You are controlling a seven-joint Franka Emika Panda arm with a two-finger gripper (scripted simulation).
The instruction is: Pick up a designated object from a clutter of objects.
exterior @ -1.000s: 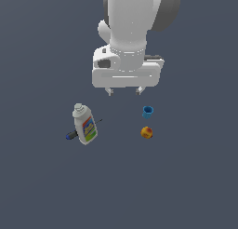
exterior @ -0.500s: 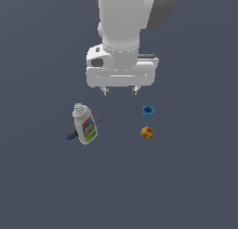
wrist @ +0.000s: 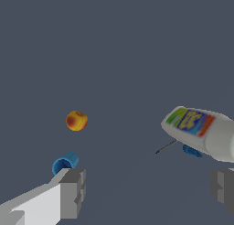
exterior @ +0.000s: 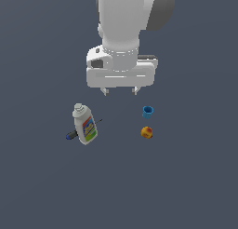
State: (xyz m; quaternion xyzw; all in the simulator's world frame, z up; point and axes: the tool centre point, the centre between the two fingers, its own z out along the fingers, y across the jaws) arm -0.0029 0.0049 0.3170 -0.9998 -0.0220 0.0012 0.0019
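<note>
Exterior view, near to far. Nearest the camera: small orange-red ball (exterior: 147,132) and white plastic bottle with a colourful label (exterior: 85,124) standing upright on the dark grey surface (exterior: 186,186). A dark pen-like tool with a blue tip (exterior: 71,135) pokes out from behind the bottle at about 8 o'clock. Bottle and ball are well apart.

Just beyond the ball, at its 12 o'clock, sits the target: small bright blue tapered cup (exterior: 148,112), about ball-sized, near the ball but not touching. Its mouth is visible in the wrist view (wrist: 64,163); whether it stands upright or is tipped over is hard to tell.

Farthest and above: white claw (exterior: 120,90), fingers spread wide, nothing between them. The cup is at roughly 4 o'clock from the claw midpoint, just beside the finger (exterior: 135,90) on that side, not yet centred.

Handling judgement: the cup is likely light, stiff, thin-walled and smooth, so it could slip or skid if nudged. The taper means a grip across the body may squeeze it out; best to pinch across the body just under the wider rim, or take one wall at the rim. Keep clear of the ball.
</note>
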